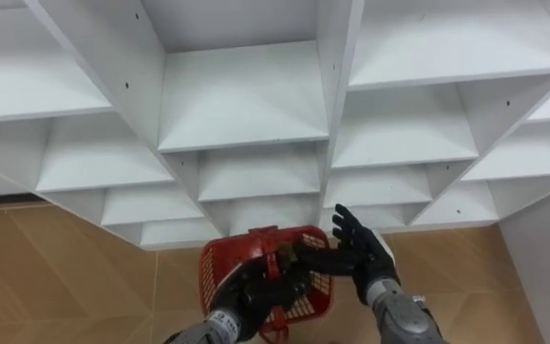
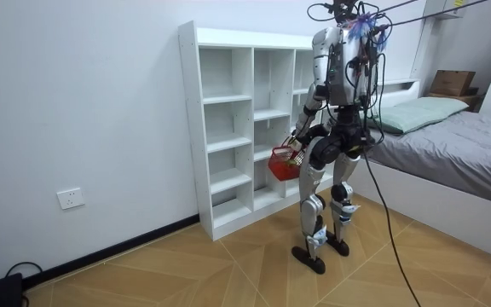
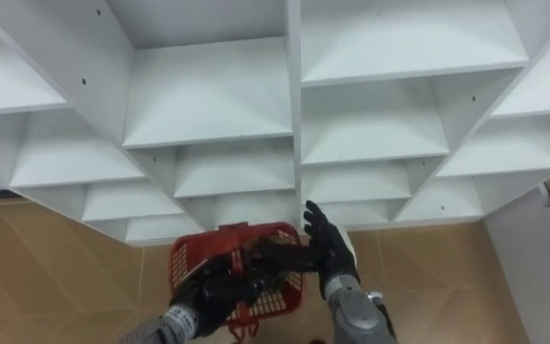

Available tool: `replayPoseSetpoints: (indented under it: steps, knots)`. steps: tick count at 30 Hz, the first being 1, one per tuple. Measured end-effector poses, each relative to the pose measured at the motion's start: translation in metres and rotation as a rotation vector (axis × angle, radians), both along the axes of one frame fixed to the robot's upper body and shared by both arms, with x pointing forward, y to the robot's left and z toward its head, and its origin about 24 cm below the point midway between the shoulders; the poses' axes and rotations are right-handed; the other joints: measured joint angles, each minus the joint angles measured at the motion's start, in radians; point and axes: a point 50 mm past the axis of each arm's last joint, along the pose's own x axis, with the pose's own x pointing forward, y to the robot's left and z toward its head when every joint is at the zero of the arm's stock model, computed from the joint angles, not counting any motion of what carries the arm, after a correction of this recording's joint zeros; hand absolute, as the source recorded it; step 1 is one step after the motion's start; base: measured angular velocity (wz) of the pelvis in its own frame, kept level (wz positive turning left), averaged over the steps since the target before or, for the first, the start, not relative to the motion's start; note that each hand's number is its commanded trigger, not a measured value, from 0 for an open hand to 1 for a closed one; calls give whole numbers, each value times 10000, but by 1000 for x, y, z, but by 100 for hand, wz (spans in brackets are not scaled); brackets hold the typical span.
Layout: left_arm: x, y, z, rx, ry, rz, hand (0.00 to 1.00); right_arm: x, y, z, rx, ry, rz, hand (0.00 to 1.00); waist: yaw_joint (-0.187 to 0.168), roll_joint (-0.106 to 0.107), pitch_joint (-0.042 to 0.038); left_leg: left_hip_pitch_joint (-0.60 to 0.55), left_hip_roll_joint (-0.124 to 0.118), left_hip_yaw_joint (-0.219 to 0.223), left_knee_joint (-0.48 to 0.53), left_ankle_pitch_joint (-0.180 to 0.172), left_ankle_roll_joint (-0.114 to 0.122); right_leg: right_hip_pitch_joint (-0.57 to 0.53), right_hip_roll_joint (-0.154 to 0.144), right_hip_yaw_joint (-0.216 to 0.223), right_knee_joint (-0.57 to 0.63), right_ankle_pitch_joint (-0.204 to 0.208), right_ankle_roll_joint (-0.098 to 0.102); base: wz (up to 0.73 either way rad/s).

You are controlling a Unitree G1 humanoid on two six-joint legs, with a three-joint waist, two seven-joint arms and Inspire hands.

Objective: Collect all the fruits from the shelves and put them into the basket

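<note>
A red mesh basket (image 1: 220, 258) hangs low in front of me, above the wooden floor. My left hand (image 1: 248, 294) is curled round its near rim and handle. My right hand (image 1: 363, 247) is open with straight fingers at the basket's right side, thumb reaching over the rim. Before me is the white closet (image 1: 246, 96), whose visible compartments are all bare, with no fruit on them. I cannot make out what lies inside the basket. In the room view I stand upright facing the closet (image 2: 228, 128), with the basket (image 2: 281, 162) at hip height.
A white panel (image 1: 542, 258) borders the closet on the right. Wooden floor (image 1: 55, 277) runs below the lowest shelf. In the room view a bed (image 2: 459, 145) stands behind me at the room view's right, and a wall socket (image 2: 71, 198) is low on the wall.
</note>
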Motion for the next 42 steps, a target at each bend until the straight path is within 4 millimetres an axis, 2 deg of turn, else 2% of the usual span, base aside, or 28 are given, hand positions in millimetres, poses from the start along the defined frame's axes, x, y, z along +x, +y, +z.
replayPoseSetpoints:
  steps: [2,3,4,6,10,11,15,17,21,27,31,37,42]
  knots:
    - [0,9,-1,689,-230,-41,100,-4,-8,-2,-221,96,13,0,12,-3,-12,121,-3,5,-111,1,-1,131,20,22,-124,23,24,-3]
    - [0,17,-1,1353,-478,-137,100,-9,-14,-5,-449,208,96,0,14,-41,-78,140,-9,27,-132,1,-1,135,20,27,-132,20,26,0]
    - [0,20,-1,1672,-589,-148,100,-11,-16,-6,-529,250,135,0,10,-58,-100,151,-8,40,-136,1,-1,144,22,13,-128,20,26,0]
    - [0,33,-1,2607,-799,-226,100,-18,-25,-6,-730,300,23,0,-11,-90,-120,307,-25,36,-154,1,-1,320,24,-11,-152,17,33,0]
    - [-6,44,-6,3770,-904,-457,100,-29,-31,-11,-899,546,-3,0,-108,-184,-166,905,-40,36,-401,1,-2,908,55,-4,-489,7,59,0]
    - [-11,47,-9,4096,-803,-523,100,-35,-33,-15,-973,762,0,0,-127,-223,-172,1240,-47,35,-558,12,-20,1179,67,-12,-629,10,69,0]
    - [-42,64,-26,5007,181,-477,100,-58,-41,-25,-1134,1390,-225,0,-271,-441,-320,2035,-63,32,-1015,24,-52,1946,117,40,-993,-19,118,0]
    - [-51,73,-29,5502,424,-470,100,-67,-47,-28,-1342,1596,-379,0,-275,-500,-345,2230,-45,4,-1112,13,-70,2183,172,76,-1194,58,124,-2]
    - [-70,89,-35,6069,1133,267,100,-81,-61,-31,-1897,1894,-654,0,-242,-497,-304,2621,-57,69,-1311,3,-83,2539,211,52,-1364,81,134,-5]
    - [-91,101,-40,6781,1642,687,100,-108,-74,-41,-2881,2631,-527,0,-254,-494,-237,3123,-52,47,-1562,-38,-145,3028,242,60,-1595,30,142,-1]
    - [-95,106,-40,6997,1800,894,100,-115,-81,-42,-3406,2812,-527,0,-256,-504,-233,3268,-43,46,-1660,-51,-164,3179,319,95,-1699,23,138,0]
    - [-100,122,-42,7300,2203,1738,100,-134,-100,-48,-3888,3596,-1575,0,-257,-540,-241,3484,-52,26,-1660,-60,-178,3522,251,54,-1880,15,137,1]
    - [-122,133,-49,7651,3260,2013,100,-166,-116,-55,-3916,4910,-2973,0,-312,-560,-207,3797,-68,27,-1753,-84,-208,3808,259,139,-1905,-77,157,1]
